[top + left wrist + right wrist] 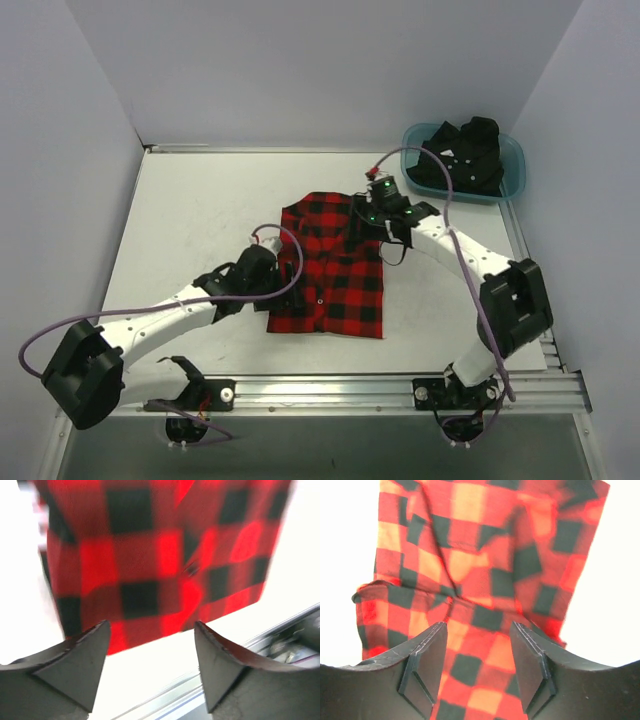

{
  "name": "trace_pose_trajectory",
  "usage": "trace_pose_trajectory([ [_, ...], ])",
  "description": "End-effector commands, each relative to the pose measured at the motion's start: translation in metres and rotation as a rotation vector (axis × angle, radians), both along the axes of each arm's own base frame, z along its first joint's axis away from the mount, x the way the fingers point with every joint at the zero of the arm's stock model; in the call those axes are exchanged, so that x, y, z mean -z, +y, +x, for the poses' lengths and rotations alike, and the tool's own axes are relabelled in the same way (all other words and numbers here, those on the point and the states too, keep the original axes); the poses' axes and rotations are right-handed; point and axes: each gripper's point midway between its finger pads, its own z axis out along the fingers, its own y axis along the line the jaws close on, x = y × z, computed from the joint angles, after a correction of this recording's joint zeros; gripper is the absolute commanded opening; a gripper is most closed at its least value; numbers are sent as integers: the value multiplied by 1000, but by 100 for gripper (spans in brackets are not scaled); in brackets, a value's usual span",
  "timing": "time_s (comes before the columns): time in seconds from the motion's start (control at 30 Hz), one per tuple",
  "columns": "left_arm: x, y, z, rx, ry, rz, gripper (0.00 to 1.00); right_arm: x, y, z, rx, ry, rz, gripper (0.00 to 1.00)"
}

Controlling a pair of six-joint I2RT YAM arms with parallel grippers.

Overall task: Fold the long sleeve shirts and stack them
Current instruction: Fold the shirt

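Observation:
The red-and-black check long sleeve shirt (335, 270) lies folded into a rectangle in the middle of the table. My left gripper (276, 272) hovers at its left edge. In the left wrist view the left gripper (150, 632) is open with nothing between its fingers, and the shirt (160, 555) lies just ahead. My right gripper (366, 222) is over the shirt's far right corner. It is open in the right wrist view (477, 630), with rumpled check cloth (485, 580) under the jaws, not pinched. The black long sleeve shirt (462, 152) lies bunched in the tub.
The teal plastic tub (512, 168) stands at the table's far right corner. A metal rail (330, 385) runs along the near edge, also visible as the rail (280, 635) close to the left gripper. White walls close in the table on three sides.

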Motion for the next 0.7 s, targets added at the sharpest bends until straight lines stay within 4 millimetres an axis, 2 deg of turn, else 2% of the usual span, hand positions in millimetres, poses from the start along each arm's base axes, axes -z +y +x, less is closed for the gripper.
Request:
trace_pose_trajectory([
  [0.0, -60, -5, 47, -73, -172, -86, 75, 6, -15, -24, 54, 143, 220, 54],
  [0.03, -65, -8, 58, -85, -199, -112, 73, -1, -16, -27, 62, 142, 271, 54],
  [0.1, -67, -11, 71, -94, -212, -148, 63, 2, -13, -33, 18, 156, 364, 54],
  [0.13, -61, -9, 88, -126, -221, -163, 59, 5, -12, -34, 10, 161, 389, 53],
  [0.17, -57, -14, 92, -113, -206, -193, 53, 7, -9, -33, 4, 164, 414, 53],
  [0.2, -52, -16, 98, -112, -195, -209, 51, 11, -9, -31, 3, 159, 433, 53],
  [0.23, -42, -18, 113, -122, -195, -223, 49, 16, -5, -33, -15, 181, 456, 53],
  [0.3, -28, -17, 122, -125, -166, -218, 45, 22, -1, -27, -18, 170, 493, 52],
  [0.33, -13, -13, 129, -142, -145, -202, 44, 36, -2, -29, -15, 206, 500, 52],
  [0.37, -6, -11, 133, -149, -141, -196, 44, 45, -2, -29, -5, 223, 505, 51],
  [0.4, 5, -8, 136, -155, -131, -177, 43, 47, -2, -22, 1, 205, 525, 51],
  [0.43, 8, -5, 141, -165, -140, -170, 43, 65, -8, -25, 23, 240, 525, 50],
  [0.5, 15, 2, 150, -185, -158, -141, 43, 77, -12, -21, 30, 241, 525, 49],
  [0.53, 15, 3, 153, -189, -170, -135, 43, 88, -17, -19, 43, 261, 513, 49],
  [0.6, 6, 1, 160, -175, -208, -135, 46, 95, -20, -17, 41, 275, 497, 48],
  [0.67, -3, 3, 165, -180, -242, -132, 50, 89, -24, -7, 36, 245, 480, 48],
])
